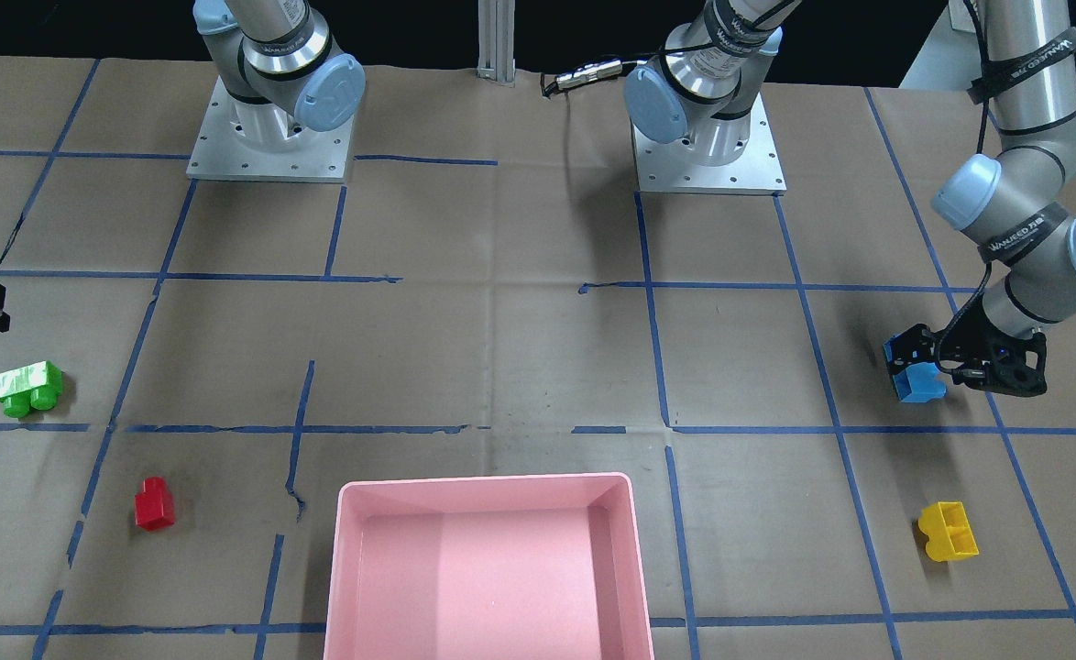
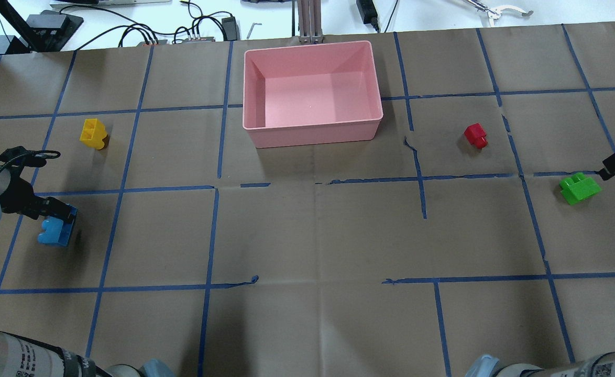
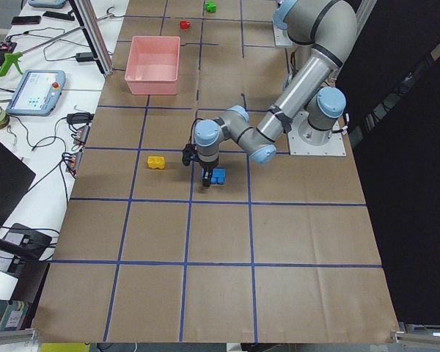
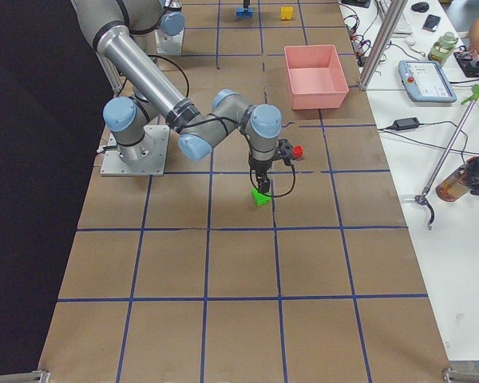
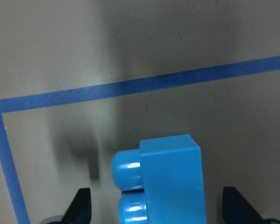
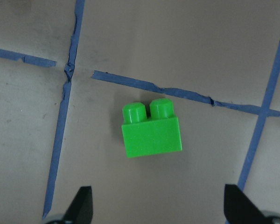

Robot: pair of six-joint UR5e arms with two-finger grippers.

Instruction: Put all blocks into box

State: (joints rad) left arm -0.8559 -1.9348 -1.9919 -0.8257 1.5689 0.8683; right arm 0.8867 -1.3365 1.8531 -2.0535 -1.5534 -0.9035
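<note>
The pink box (image 1: 488, 486) stands at the table's far middle and holds no blocks. My left gripper (image 5: 158, 207) is open, its fingers (image 5: 82, 205) either side of the blue block (image 5: 163, 182) (image 2: 53, 234), which lies on the paper at the left. The yellow block (image 2: 93, 132) lies beyond it, toward the box. My right gripper (image 6: 158, 210) is open and hovers above the green block (image 6: 151, 130) at the table's right (image 2: 579, 188), not touching it. The red block (image 2: 476, 135) lies between the green block and the box (image 2: 313, 125).
Brown paper with a blue tape grid covers the table. The two arm bases (image 1: 268, 137) (image 1: 708, 142) sit on the robot's side. An aluminium post (image 2: 310, 21) and cables stand just beyond the box at the far edge.
</note>
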